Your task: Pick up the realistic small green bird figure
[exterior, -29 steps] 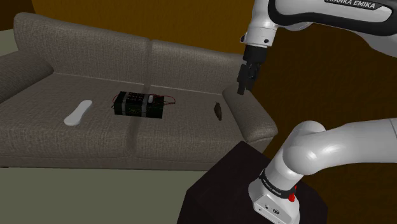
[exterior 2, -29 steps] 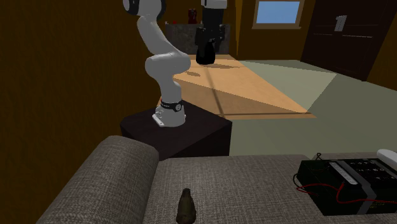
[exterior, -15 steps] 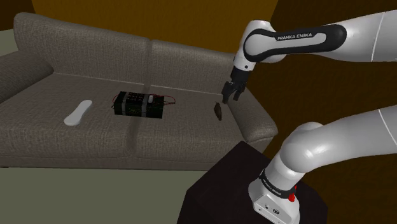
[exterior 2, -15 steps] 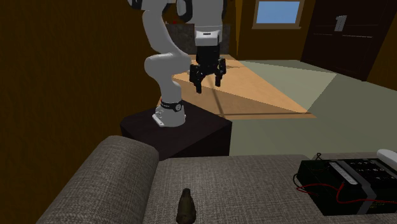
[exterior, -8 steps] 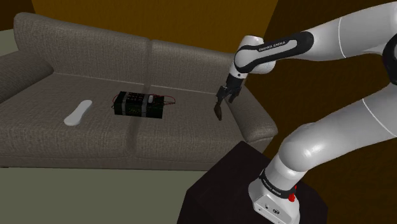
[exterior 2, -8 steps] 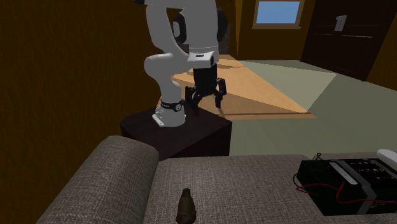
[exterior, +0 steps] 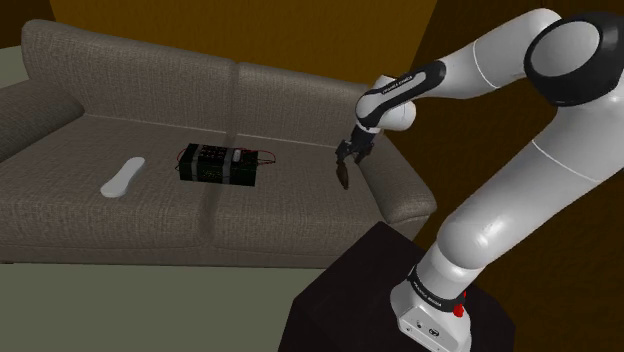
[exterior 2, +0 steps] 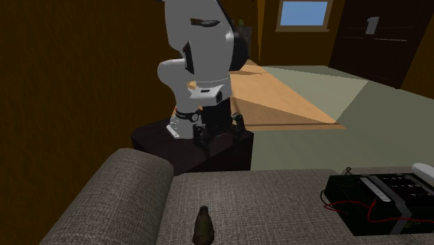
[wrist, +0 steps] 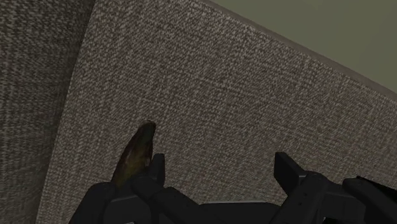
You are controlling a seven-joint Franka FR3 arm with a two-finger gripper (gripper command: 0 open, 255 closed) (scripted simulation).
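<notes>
Bird [wrist: 137, 151] — partly behind spread pincer [wrist: 219, 164]

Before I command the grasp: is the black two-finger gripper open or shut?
Open. The black gripper holds its fingers apart over the grey sofa; the small dark-olive bird figure sits beside one finger, not between them.

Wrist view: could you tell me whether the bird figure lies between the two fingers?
No, the bird figure lies on the sofa outside one finger of the open gripper.
</notes>
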